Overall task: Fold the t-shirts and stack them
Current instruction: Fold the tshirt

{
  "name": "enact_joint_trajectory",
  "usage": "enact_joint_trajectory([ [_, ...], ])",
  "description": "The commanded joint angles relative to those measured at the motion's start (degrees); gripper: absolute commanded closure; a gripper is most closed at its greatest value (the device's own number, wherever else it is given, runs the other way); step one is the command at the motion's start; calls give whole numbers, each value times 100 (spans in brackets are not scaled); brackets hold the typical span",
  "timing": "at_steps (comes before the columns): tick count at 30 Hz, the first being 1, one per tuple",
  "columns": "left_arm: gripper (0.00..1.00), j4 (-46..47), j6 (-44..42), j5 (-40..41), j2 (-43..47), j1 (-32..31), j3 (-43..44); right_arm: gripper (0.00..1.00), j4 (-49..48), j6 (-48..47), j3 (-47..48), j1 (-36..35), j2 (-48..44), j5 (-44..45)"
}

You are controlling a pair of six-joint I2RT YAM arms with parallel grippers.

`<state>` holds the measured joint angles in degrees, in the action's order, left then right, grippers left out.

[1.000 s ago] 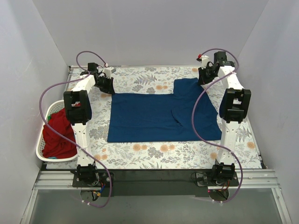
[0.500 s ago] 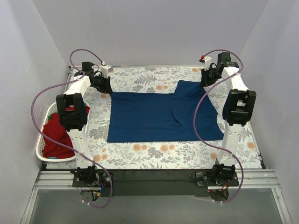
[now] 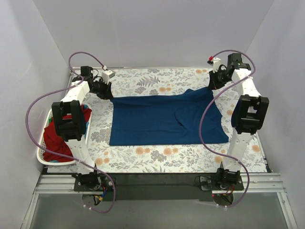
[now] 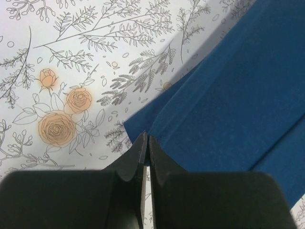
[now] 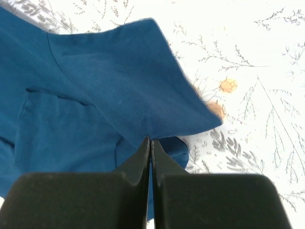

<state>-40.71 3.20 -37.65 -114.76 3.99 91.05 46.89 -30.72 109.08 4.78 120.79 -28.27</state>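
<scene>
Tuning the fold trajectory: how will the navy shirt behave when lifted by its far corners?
Probably floppy: the navy t-shirt drapes in folds below the pinch of the right gripper. Likely light: fingertip pinches by it and the left gripper seem enough to raise the far edge. The rest lies on the table cover and may drag.

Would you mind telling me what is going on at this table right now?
The two arms are working on a navy blue t-shirt spread on the floral table cover. The left gripper is shut on its far left corner and the right gripper on its far right corner, so the far edge is held between them. No folded stack is on the table yet. A red t-shirt lies in the white laundry basket at the left edge.
</scene>
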Motion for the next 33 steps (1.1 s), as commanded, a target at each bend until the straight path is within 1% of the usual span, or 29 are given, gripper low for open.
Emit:
enact_joint_trajectory([
  [1,100,-51,-303,-58,630,67,-183,99,206,-259,-263,58,-486,-100],
  [2,100,-51,-294,-50,752,76,-245,99,241,-276,-342,59,-582,-91],
  [3,100,-103,-520,-58,814,76,-367,99,250,-303,-474,59,-635,-91],
  [18,100,-605,-1418,-120,2027,111,-1651,99,505,-611,-1775,138,-1593,50],
  [27,100,-684,-1550,-164,2449,111,-2107,99,566,-812,-2601,182,-2042,190],
  [33,100,-281,-1472,29,2485,111,-2635,99,540,-918,-2988,190,-2068,322],
])
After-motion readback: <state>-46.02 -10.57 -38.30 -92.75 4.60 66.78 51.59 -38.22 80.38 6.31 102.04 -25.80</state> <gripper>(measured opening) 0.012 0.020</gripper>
